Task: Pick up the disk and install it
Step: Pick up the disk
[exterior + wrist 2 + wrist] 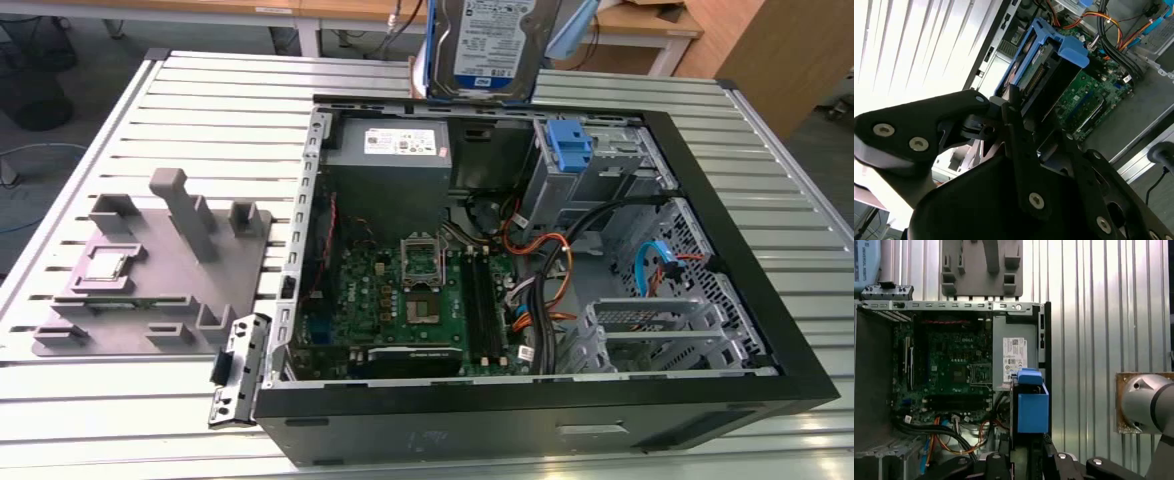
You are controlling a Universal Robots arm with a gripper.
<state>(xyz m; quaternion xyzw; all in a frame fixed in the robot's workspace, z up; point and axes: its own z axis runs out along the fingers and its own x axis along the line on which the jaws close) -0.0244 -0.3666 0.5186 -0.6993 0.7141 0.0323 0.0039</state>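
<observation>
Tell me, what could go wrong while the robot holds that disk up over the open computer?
The disk hangs in the fingers above the open computer case. If the grip slips, it might drop onto the green motherboard and damage both. On its way in, it could also snag the loose orange and black cables beside that board.

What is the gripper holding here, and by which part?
The disk, a flat silver-metal hard drive in a blue plastic bracket. The gripper fingers clamp its end nearest the wrist, above the open black computer case.
</observation>
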